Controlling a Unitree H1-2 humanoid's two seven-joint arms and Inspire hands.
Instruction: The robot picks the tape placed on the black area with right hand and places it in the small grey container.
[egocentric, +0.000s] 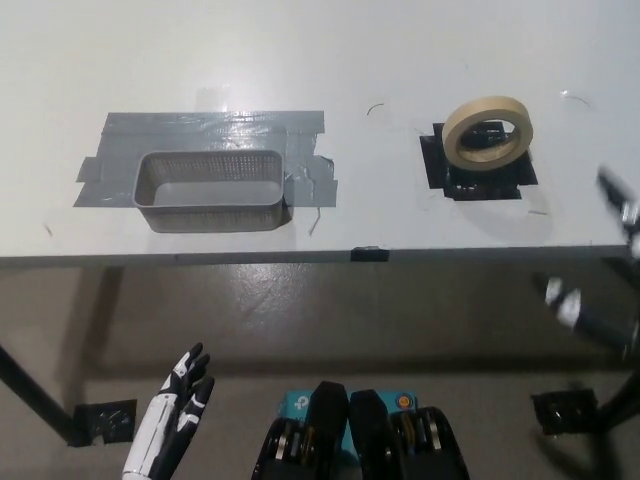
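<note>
Black and blurred, the right robot hand (612, 255) hung at the right edge of the view, beside the counter's (300, 60) near right corner; whether its fingers were apart or together could not be told. Just up and left of it, the roll of beige masking tape (487, 132) lay on the black patch (448, 170), tilted, apart from the hand. Well left of the tape, the small grey mesh container (208, 190) sat on a patch of grey tape (215, 130) stuck to the white counter, with nothing visible inside it. Below the counter's front edge, at lower left, the white left robot hand (182, 400) rested over the floor, fingers spread and holding nothing.
</note>
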